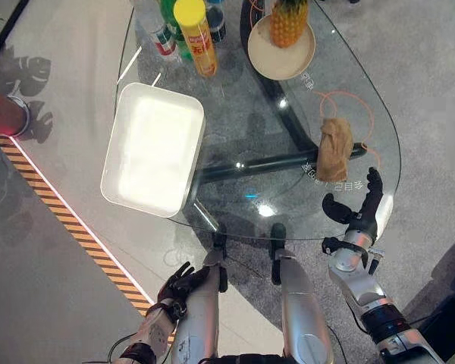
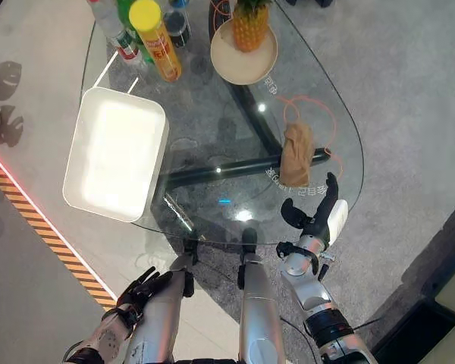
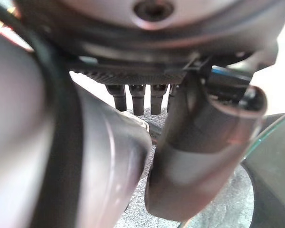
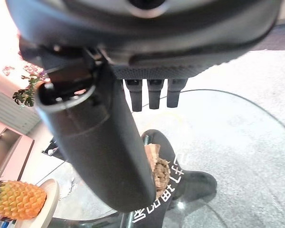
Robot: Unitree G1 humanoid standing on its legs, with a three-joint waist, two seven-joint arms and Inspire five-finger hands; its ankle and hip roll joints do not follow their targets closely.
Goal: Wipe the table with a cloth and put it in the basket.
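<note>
In the right wrist view the right hand's [image 4: 104, 142] thumb is covering most of the cloth [image 4: 157, 171], leaving a small crumpled patch showing. The pineapple [image 4: 16, 199] is being cut off by the picture's edge there. In the head views the bottles [image 1: 163, 30] at the far edge of the surface [image 1: 235, 129] are running out of frame. The left hand [image 3: 199, 156] is appearing blurred in its own wrist view.

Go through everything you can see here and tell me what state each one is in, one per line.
cloth: crumpled, lying on the glass table, not held
basket: empty, at the table's left edge
pineapple: upright on a plate
yellow-capped bottle: standing, capped
right hand: open, just short of the cloth
left hand: relaxed, low by the table's near edge
</note>
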